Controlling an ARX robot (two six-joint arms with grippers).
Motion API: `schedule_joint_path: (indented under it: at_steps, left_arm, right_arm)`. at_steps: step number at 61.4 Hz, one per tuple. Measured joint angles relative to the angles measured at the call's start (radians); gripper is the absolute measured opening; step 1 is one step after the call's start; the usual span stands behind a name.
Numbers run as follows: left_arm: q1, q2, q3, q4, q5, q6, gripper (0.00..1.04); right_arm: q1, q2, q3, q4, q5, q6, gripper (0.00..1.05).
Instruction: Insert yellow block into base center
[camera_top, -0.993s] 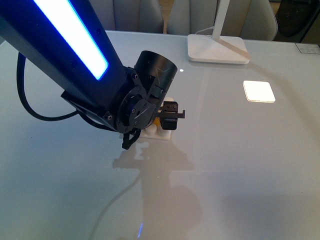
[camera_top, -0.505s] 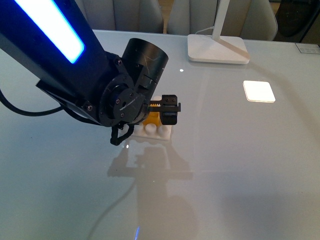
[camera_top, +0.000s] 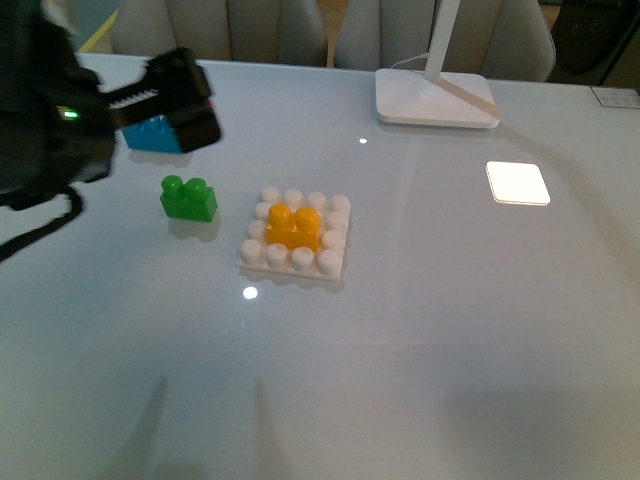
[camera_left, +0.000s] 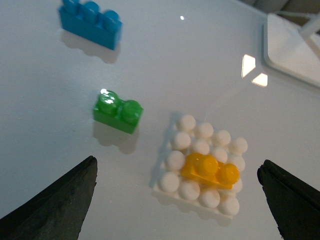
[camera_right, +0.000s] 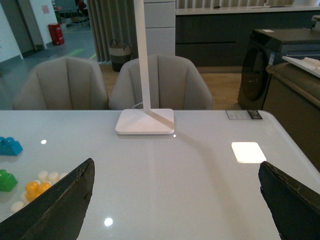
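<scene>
Gaping wide and empty, the left gripper (camera_left: 177, 200) hangs to the left of the base (camera_left: 176, 185), where the yellow block (camera_left: 210, 170) sits centred; the right gripper (camera_right: 175, 200) likewise holds nothing.

- Looks like an office/showroom-type interior w/ lounge seating, not a workshop.
- Glossy pale counter (camera_right: 200, 170), glass-like, reflects ceiling lights.
- Two grey upholstered chairs (camera_right: 160, 82) pushed up to its far edge.
- White desk lamp (camera_right: 145, 120) w/ flat foot on the counter.
- Behind: dark cabinets (camera_right: 225, 35), dark appliance (camera_right: 262, 60) at the side, woven basket (camera_right: 120, 50), red bin (camera_right: 55, 34), polished floor.
</scene>
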Motion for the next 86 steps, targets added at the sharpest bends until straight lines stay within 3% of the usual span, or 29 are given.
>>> schedule_joint_path:
  at_steps: [4,5,10,14,21,30,45,47,53,86]
  left_arm:
    - [0.027,-0.045,-0.088,0.118,-0.034,0.050,0.93]
    - [0.039,-0.051,-0.138,0.248,-0.044,0.088,0.89]
    - [0.078,-0.070,-0.304,0.603,-0.037,0.274,0.75]
    - [0.100,-0.116,-0.381,0.760,-0.022,0.382,0.64]
    - [0.131,-0.232,-0.452,0.804,0.014,0.465,0.44]
    - [0.188,-0.435,-0.574,0.702,0.069,0.505,0.03]
    - [0.235,-0.749,-0.631,0.435,0.117,0.510,0.03]
    - [0.263,-0.805,-0.638,0.396,0.167,0.512,0.03]
    - [0.312,-0.900,-0.657,0.327,0.186,0.513,0.03]
    - [0.316,-1.302,-0.693,-0.024,0.196,0.513,0.03]
  right_arm:
    - [0.000,0.000,0.000,0.000,0.000,0.000,0.96]
    - [0.000,0.000,0.000,0.000,0.000,0.000,0.96]
    - [0.000,-0.001,0.000,0.000,0.001,0.000,0.96]
    - [0.000,0.000,0.000,0.000,0.000,0.000,0.96]
    - [0.000,-0.001,0.000,0.000,0.000,0.000,0.96]
    - [0.000,-0.001,0.000,0.000,0.000,0.000,0.96]
    - [0.000,-0.001,0.000,0.000,0.000,0.000,0.96]
    - [0.000,-0.001,0.000,0.000,0.000,0.000,0.96]
    - [0.000,-0.001,0.000,0.000,0.000,0.000,0.96]
    - [0.000,-0.001,0.000,0.000,0.000,0.000,0.96]
